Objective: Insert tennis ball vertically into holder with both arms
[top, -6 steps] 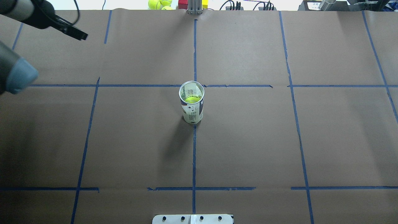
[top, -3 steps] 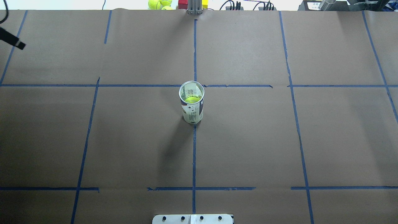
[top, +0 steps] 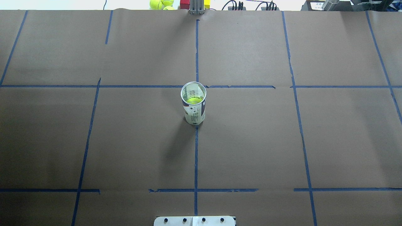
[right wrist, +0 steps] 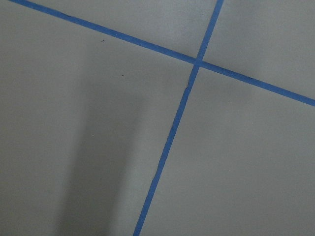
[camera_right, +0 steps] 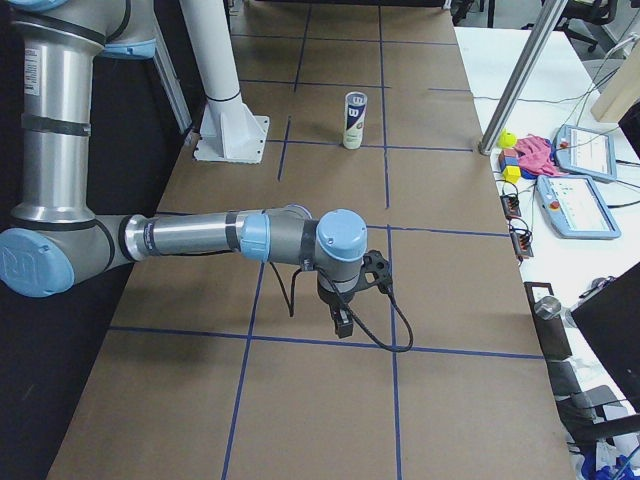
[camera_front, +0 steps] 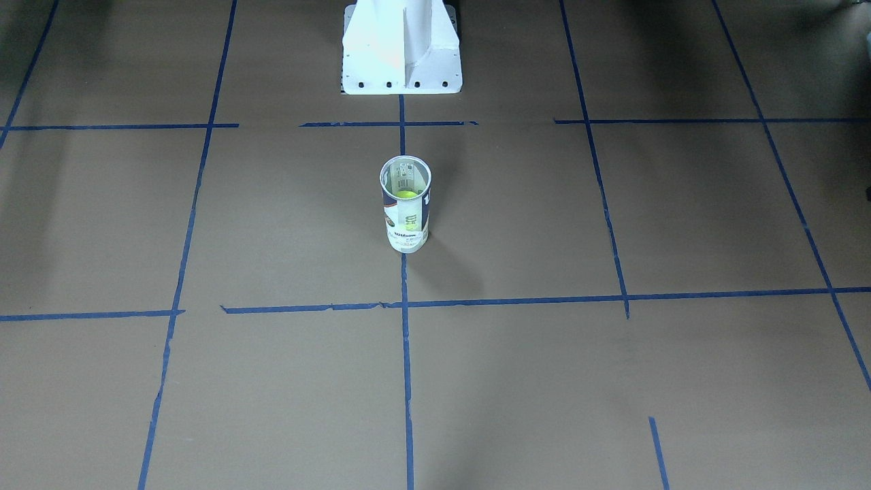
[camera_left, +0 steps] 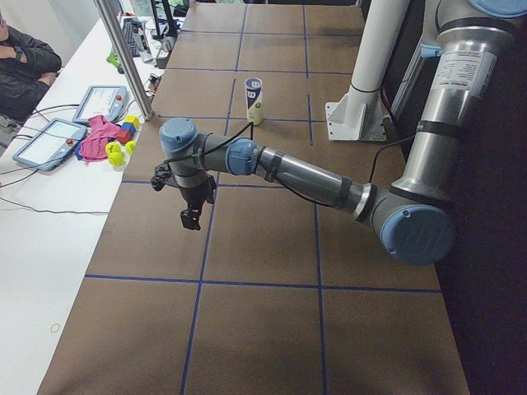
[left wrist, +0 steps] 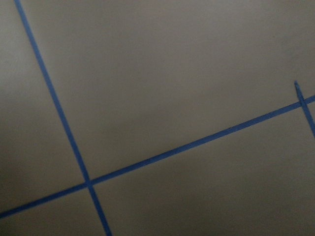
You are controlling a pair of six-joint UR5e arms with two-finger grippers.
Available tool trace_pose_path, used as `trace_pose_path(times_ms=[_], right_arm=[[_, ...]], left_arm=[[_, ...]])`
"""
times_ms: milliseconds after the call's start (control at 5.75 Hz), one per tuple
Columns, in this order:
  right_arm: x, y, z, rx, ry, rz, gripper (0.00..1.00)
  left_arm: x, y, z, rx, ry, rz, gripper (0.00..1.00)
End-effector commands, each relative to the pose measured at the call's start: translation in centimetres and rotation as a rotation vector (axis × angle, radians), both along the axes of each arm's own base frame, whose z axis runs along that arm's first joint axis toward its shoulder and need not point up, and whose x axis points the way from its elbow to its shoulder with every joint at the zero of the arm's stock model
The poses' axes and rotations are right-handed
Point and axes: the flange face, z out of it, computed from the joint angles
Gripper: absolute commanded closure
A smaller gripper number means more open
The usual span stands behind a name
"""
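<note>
Here, the left arm (camera_left: 305,174) is stretched over the desk (top: 251,141); the holder (top: 194,113) is stood upright at the centre, a tennis ball (top: 193,100) seen inside; the right arm (camera_right: 200,237) is likewise extended. The left arm's jaws are apart; whether the right arm's jaws are apart or together cannot be told.

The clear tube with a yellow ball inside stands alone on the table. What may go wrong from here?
1. The clear plastic tennis-ball tube is tall, narrow and unheld; the left gripper or right gripper might tip it when approaching.
2. Its top is open, so the yellow tennis ball inside would likely roll out.
</note>
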Motion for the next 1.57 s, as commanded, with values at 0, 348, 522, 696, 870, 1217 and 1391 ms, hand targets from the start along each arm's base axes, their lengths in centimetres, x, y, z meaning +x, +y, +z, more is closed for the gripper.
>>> trace_pose_path(times_ms=[0, 348, 522, 696, 870, 1217, 1391], right_arm=[[-0.2, -0.1, -0.1, -0.012, -0.002, 0.01, 0.0], [-0.3, -0.1, 0.0, -0.017, -0.002, 0.011, 0.0], [-0.4, -0.1, 0.0, -0.018, -0.002, 0.009, 0.0], [-0.5, -0.2, 0.0, -0.018, -0.002, 0.006, 0.0], [-0.5, -0.2, 0.0, -0.018, -0.003, 0.006, 0.0], [-0.6, -0.1, 0.0, -0.018, -0.006, 0.005, 0.0], [-0.6, -0.1, 0.0, -0.018, -0.006, 0.005, 0.0]], left_arm=[[-2.9, 4.6, 5.6, -0.13, -0.006, -0.049, 0.0], [-3.7, 9.4, 9.9, -0.183, -0.002, -0.055, 0.0], [-4.8, 10.5, 10.8, -0.126, 0.005, -0.078, 0.0], [-4.7, 10.4, 10.6, -0.122, 0.002, -0.079, 0.0], [-4.7, 10.4, 9.6, -0.101, -0.005, -0.078, 0.0], [-4.7, 11.8, 7.6, -0.069, -0.004, -0.078, 0.0], [-4.6, 12.0, 7.8, -0.072, -0.003, -0.076, 0.0]])
